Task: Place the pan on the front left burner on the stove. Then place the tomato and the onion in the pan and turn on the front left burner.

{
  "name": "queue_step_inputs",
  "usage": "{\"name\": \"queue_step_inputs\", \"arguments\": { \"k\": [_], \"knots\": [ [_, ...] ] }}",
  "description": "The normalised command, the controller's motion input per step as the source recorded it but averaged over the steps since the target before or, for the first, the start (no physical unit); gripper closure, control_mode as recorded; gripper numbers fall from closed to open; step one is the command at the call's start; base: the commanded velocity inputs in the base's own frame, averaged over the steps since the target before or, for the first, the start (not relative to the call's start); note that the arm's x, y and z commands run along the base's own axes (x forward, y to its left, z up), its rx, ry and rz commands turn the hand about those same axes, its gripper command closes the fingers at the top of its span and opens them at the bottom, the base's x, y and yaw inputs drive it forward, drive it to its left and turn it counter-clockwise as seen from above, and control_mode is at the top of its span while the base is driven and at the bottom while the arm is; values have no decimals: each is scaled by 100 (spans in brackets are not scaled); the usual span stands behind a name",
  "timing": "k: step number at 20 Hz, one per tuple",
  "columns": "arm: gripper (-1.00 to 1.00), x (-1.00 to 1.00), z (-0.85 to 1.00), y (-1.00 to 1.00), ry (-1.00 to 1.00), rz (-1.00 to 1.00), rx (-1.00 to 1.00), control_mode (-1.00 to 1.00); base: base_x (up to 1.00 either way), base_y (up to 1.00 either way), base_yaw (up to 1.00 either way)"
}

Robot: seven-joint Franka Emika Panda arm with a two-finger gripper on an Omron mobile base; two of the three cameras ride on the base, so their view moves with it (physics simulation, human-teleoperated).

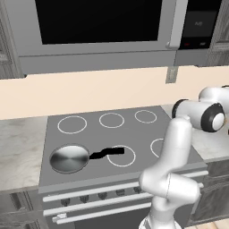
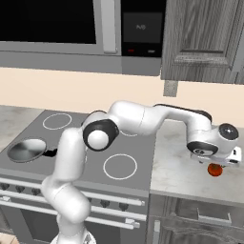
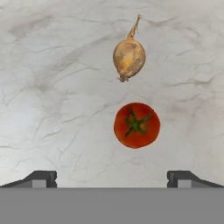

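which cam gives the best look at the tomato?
Hand view: the tomato sits in full from above on the marble counter, just below the onion. In the right base view the tomato is a small red patch, partly hidden under the open end effector.

Both base views share the stove (image 1: 134, 134); hand view looks down close on counter (image 3: 52, 109).

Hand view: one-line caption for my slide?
Open gripper hovers over the marble counter, tomato just ahead of its fingertips' line, onion just beyond.

White glossy arm (image 2: 138, 116), rounded tube links, dark grey joint rings with white caps; small dark blocky fingers (image 3: 41, 178).
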Motion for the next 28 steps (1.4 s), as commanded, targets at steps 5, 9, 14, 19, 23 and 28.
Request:
{"name": "queue_step_inputs", "arguments": {
  "k": [5,9,14,19,23,28],
  "knots": [
    [-100,2,0,-1,0,0,0,-100,0,0,0],
    [-100,23,-1,0,0,0,0,-100,0,0,0],
    [-100,27,-5,0,0,0,0,-100,0,0,0],
    [-100,22,-17,-2,0,0,0,-100,0,0,0],
    [-100,1,-22,-14,0,0,0,-100,0,0,0],
    [-100,0,-14,-17,2,0,0,-100,0,0,0]
  ]
}}
